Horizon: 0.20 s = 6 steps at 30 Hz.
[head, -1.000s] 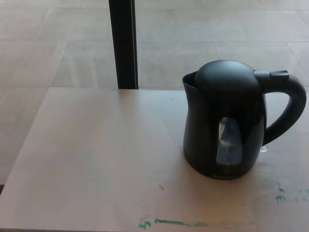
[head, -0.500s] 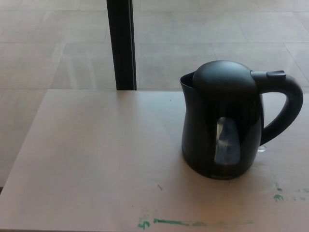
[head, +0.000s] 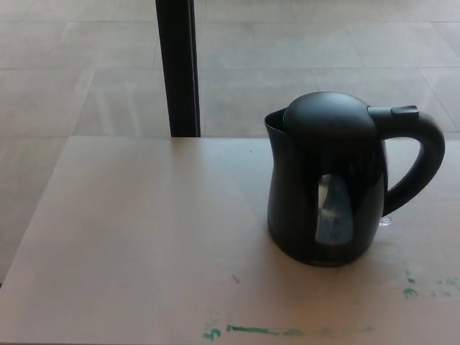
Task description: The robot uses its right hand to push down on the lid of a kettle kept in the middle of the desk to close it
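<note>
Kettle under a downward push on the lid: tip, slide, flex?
The kettle probably won't tip: its base is broad and the lid sits over it. It looks like rigid plastic, so little flex. An off-centre push might slide it on the smooth desk. The water level is unclear through the window.

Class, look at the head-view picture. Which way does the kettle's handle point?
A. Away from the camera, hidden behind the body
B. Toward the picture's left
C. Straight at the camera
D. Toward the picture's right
D: the kettle stands upright on the desk with its looped handle sticking out on the picture's right, while the spout faces left.
</note>
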### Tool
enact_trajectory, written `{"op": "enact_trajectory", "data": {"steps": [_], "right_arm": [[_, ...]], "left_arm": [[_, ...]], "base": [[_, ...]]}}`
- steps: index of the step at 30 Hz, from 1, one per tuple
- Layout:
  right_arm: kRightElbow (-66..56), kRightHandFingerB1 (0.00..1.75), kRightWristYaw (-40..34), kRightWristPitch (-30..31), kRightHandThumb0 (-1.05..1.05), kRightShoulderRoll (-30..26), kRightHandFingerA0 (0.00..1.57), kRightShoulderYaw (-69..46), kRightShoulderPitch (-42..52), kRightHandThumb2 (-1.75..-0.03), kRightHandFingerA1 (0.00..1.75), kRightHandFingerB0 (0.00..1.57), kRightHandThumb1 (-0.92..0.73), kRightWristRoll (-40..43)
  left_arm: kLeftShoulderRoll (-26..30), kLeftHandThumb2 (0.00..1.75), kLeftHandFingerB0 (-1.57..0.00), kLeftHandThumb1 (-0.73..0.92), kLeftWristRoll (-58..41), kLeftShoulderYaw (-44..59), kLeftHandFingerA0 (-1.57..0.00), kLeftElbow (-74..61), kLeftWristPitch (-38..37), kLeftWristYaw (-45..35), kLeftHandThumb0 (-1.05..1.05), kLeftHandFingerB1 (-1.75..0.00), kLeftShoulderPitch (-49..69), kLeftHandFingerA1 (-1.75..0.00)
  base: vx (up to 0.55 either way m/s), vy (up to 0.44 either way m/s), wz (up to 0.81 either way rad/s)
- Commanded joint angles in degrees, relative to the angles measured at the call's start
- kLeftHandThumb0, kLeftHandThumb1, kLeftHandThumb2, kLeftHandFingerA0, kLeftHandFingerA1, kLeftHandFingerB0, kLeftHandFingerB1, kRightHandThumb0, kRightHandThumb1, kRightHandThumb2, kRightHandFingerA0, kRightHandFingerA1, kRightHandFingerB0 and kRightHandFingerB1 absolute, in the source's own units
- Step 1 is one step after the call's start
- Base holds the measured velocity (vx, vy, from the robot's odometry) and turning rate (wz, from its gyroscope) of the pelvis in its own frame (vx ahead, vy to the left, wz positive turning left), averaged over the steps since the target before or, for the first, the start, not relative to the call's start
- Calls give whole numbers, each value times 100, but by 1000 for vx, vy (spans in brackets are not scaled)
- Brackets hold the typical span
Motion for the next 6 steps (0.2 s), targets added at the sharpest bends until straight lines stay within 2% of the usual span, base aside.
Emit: {"op": "enact_trajectory", "data": {"steps": [1,2,3,4,5,6], "right_arm": [[57,29,-563,-173,-69,345,34,-338,222,-62,42,16,-67,969],[110,41,-598,-214,-72,347,27,-329,238,-91,51,8,-58,968],[169,28,-633,-229,-67,335,35,-325,246,-62,41,15,-72,982],[217,28,-660,-225,-67,321,35,-330,246,-62,41,15,-72,999],[455,40,-538,-364,-68,293,24,-297,301,-92,50,5,-59,1034],[572,40,-584,-394,-67,285,26,-323,267,-90,50,6,-58,1091]], "left_arm": [[33,63,-34,77,-67,35,-42,4,-154,-45,-75,-35,25,-49],[37,64,-32,77,-79,42,-41,6,-136,-68,-76,-35,12,-49],[37,63,-32,77,-81,42,-41,-2,-125,-71,-76,-35,8,-49],[36,63,-32,77,-77,36,-41,-15,-122,-66,-76,-35,10,-49],[40,63,-34,76,-106,77,-42,63,-87,-24,-77,-35,-46,-49],[49,63,-35,76,-93,68,-43,60,-73,-5,-78,-35,-51,-48]], "base": [[0,0,0],[0,0,0],[0,0,0],[0,0,0],[0,0,0],[0,0,0]]}}
